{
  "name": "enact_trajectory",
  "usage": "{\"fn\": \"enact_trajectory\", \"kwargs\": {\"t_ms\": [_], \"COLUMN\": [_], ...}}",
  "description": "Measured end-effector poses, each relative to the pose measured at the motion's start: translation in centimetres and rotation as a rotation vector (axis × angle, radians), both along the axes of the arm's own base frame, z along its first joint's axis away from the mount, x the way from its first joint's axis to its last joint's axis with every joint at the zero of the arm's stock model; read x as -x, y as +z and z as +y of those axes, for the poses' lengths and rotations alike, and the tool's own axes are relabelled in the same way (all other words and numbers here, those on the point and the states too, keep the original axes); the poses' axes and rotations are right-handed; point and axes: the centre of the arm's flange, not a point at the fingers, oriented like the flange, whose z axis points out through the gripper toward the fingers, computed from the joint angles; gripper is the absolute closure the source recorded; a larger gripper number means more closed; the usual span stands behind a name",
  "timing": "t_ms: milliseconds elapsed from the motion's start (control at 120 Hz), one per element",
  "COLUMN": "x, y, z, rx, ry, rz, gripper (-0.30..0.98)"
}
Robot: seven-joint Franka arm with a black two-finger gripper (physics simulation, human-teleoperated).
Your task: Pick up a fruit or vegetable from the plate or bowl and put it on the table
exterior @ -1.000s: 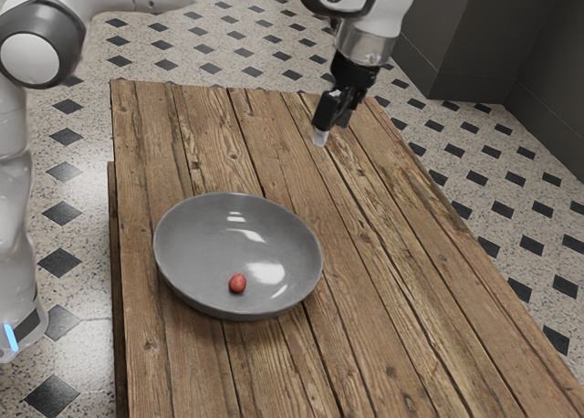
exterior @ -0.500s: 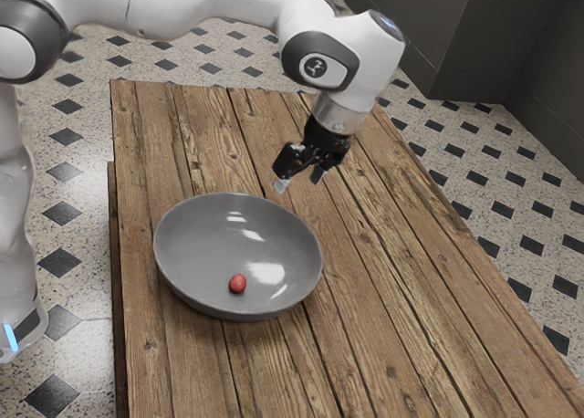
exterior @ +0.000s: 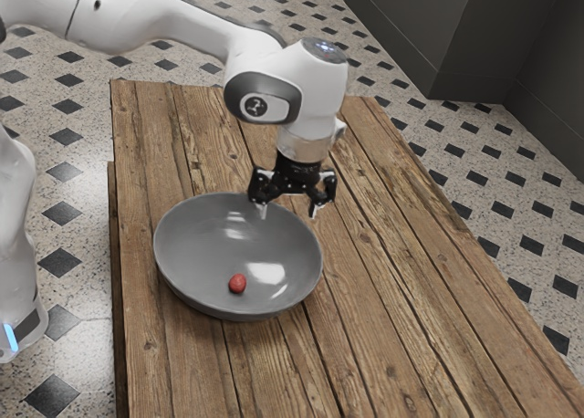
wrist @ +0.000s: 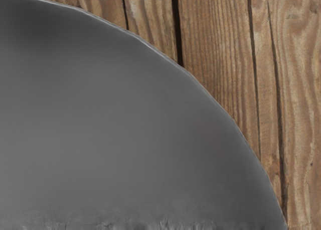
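Awaiting pick-up: the red fruit (exterior: 237, 283) in the grey bowl (exterior: 205, 245).
Grasp and transfer to the table (exterior: 383, 318) are left to be done. The gripper (exterior: 289, 212) is poised near the bowl's rim, well apart from the fruit, its fingers spread wide, with nothing held and no contact seen.

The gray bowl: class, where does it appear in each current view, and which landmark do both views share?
Exterior view: the gray bowl is whole, toward the exterior view's left, slightly below the middle.
Wrist view: part of it, large, its curved rim crossing the picture.
Shared landmark: the wooden table, with dark seams.
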Motion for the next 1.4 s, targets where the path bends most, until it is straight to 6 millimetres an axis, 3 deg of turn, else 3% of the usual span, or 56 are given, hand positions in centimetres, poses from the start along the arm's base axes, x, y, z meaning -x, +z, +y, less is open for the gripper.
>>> {"fn": "enact_trajectory", "kwargs": {"t_ms": [150,267,408,533,908,1167,1400], "x": [2.6,4.2,8.4,9.7,10.6,9.3,8.5], "y": [1.5,1.9,0.8,-0.8,-3.9,-6.2,-6.7], "z": [-0.4,-3.1,-4.9,-5.7,-5.3,-4.9,-4.4], "rx": [0.028,0.026,0.032,0.059,0.097,0.108,0.107], "ry": [-0.106,-0.222,-0.313,-0.36,-0.421,-0.443,-0.454], "rz": [-0.049,-0.069,-0.065,-0.038,0.019,0.054,0.038], "gripper": [0.0,0.0,0.0,0.0,0.02,0.04,0.05]}}
